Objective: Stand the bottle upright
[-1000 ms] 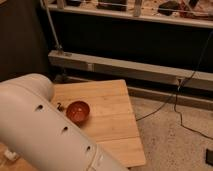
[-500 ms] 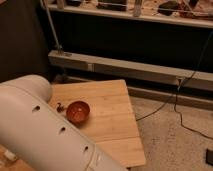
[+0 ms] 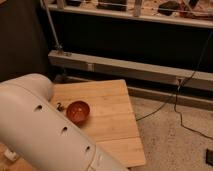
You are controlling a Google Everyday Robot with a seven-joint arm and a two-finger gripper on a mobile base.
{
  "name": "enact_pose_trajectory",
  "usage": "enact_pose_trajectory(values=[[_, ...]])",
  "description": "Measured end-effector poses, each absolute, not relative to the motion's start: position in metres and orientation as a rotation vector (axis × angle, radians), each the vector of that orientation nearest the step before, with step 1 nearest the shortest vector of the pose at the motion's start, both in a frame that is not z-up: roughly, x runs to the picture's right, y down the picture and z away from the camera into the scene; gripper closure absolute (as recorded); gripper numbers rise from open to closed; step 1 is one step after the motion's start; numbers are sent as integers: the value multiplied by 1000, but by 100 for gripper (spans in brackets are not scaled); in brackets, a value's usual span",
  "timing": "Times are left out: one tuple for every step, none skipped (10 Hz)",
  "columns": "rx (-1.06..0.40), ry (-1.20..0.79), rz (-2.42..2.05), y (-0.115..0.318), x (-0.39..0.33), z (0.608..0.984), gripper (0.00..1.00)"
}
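The bottle is out of view. My white arm fills the lower left of the camera view and covers that side of the wooden table. The gripper is out of view, past or behind the arm. On the table, just right of the arm, sits a reddish-brown bowl. A small dark item lies beside the bowl, touching the arm's outline.
Behind the table runs a grey metal rail under a dark shelf unit. A black cable trails across the speckled floor on the right. A dark object lies at the lower right edge.
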State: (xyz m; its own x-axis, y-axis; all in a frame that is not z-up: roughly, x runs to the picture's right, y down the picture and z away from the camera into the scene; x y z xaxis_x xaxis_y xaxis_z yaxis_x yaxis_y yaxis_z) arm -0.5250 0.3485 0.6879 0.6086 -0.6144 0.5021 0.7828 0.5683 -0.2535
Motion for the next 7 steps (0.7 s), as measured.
enact_pose_trajectory(values=[[-487,-380,-841,348,-524,688,45],[-489,-379,-840,348,-523,689,45],[-494,-377,-841,349,-522,690,48],[-495,-378,-842,350,-522,690,55],[-499,-377,-843,351,-521,690,64],[-500,-378,-846,352,-522,690,72],[-500,-379,-849,353,-522,690,74]])
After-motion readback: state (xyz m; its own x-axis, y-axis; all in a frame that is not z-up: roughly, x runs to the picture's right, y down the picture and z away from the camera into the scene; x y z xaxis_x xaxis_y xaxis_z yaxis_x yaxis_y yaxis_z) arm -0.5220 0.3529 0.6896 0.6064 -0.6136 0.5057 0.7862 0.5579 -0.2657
